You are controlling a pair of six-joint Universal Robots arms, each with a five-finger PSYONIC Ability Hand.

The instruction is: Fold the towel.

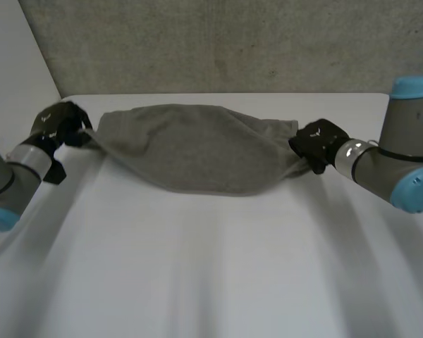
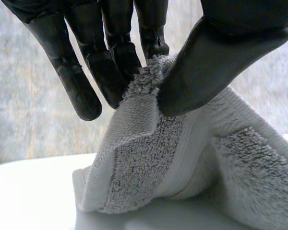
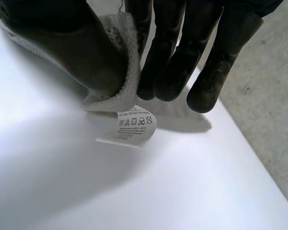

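Head view: the towel [image 1: 197, 148] is sagging between both hands onto the far side of the table [image 1: 211, 267]. The left hand [image 1: 56, 125] is pinching one corner between thumb and fingers, and the right hand [image 1: 317, 143] is pinching the corner by the label [image 3: 134, 125]. Either shallow pinch could be slipping under tension, dropping an end.

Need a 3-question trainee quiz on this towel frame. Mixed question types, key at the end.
1. True or false: the left hand pinches the towel between its thumb and fingers.
2. What hangs from the towel just below the right hand? A) a care label B) a clothes peg C) a loop of string
3. Missing word: the towel is stretched between the two hands over the white ____.

Key: 1 true. 2 A. 3 table.
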